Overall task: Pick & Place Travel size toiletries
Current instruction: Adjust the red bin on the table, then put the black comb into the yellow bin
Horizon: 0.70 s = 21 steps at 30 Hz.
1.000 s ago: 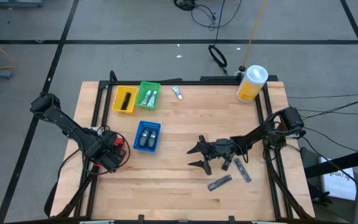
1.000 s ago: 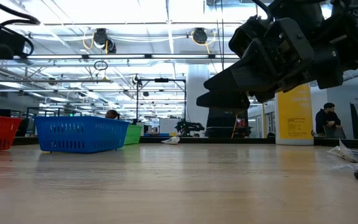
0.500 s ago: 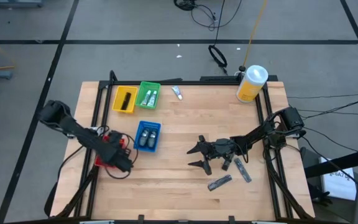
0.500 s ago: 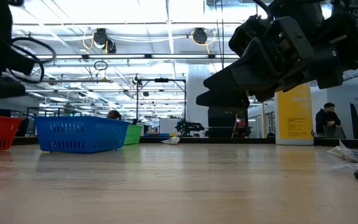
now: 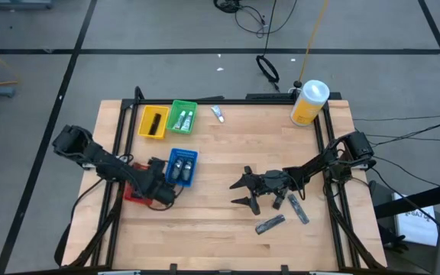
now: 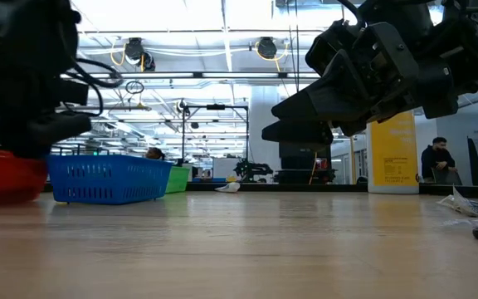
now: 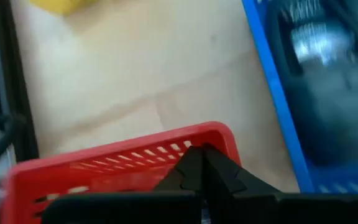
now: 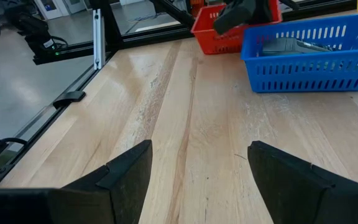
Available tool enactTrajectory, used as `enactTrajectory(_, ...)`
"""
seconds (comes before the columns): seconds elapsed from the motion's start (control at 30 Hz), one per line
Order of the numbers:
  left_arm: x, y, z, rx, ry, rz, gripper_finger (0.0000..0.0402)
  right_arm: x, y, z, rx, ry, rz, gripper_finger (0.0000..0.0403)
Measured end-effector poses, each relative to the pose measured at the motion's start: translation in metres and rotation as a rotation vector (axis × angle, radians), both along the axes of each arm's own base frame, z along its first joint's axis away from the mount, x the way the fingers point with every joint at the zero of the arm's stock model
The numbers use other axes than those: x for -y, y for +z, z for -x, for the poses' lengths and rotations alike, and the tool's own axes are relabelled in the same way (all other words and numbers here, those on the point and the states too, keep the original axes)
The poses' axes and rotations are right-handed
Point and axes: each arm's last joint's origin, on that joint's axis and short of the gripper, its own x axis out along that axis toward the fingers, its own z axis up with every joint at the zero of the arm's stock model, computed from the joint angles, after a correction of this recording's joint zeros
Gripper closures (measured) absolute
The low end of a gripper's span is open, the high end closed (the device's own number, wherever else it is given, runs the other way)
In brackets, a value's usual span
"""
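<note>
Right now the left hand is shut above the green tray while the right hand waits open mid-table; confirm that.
Wrong tray. The left hand is shut above the red tray, beside the blue tray, as the left wrist view shows. The right hand does wait open mid-table.
</note>
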Motion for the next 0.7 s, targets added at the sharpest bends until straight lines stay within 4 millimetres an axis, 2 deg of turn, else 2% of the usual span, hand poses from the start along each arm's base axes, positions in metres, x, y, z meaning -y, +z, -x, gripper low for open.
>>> enactTrajectory(0.27, -0.025, 0.002, -0.008, -0.015, -0.032, -0.138, 0.0382, 0.0, 0.0, 0.0, 0.0, 0.0, 0.0, 0.0147)
enactTrajectory(0.47, -0.042, 0.006, -0.011, -0.064, -0.095, -0.218, 0.0387, 0.0, -0.001, 0.0, -0.005, 0.0, 0.002, 0.0147)
enactTrajectory(0.6, -0.039, 0.022, -0.013, -0.028, -0.145, -0.208, 0.0399, -0.004, -0.005, 0.003, -0.048, 0.025, 0.052, 0.0147)
enactTrajectory(0.7, -0.03, 0.041, -0.014, 0.067, -0.195, -0.213, 0.0392, -0.012, 0.003, 0.009, -0.076, 0.069, 0.097, 0.0147)
